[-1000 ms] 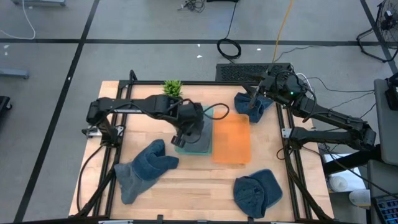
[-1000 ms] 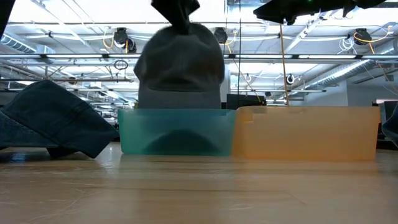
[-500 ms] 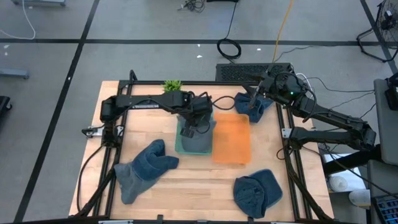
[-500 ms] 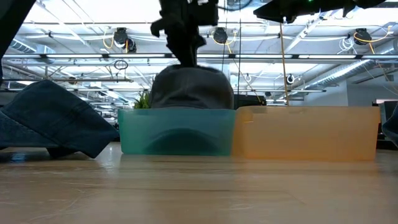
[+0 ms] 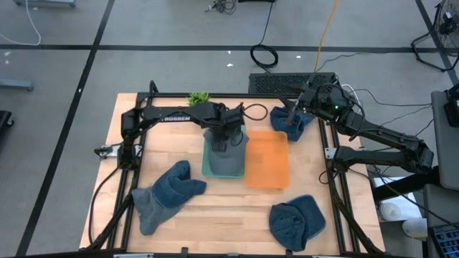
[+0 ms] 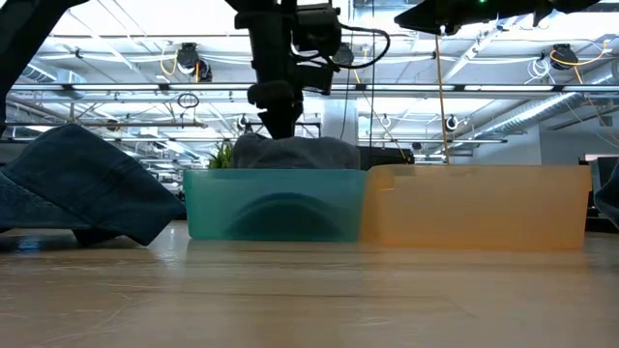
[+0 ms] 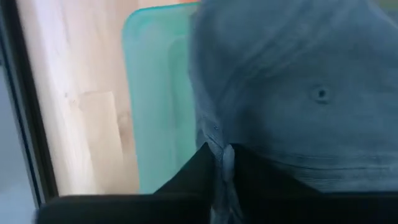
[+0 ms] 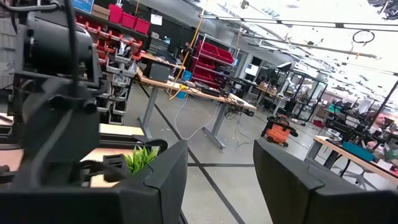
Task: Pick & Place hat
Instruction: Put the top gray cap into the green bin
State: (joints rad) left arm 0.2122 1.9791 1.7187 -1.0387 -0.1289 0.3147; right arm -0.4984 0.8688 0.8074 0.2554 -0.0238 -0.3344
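Right now your left fingers [image 7: 221,163] pinch the grey hat's [image 5: 226,159] rim; that hat lies in the teal bin [image 5: 206,170] at mid-bench, just beside the orange bin [image 5: 267,163]. Your right fingers [image 8: 219,163] stand apart, holding nothing, raised over the blue hat [image 5: 282,116] near the far right corner.
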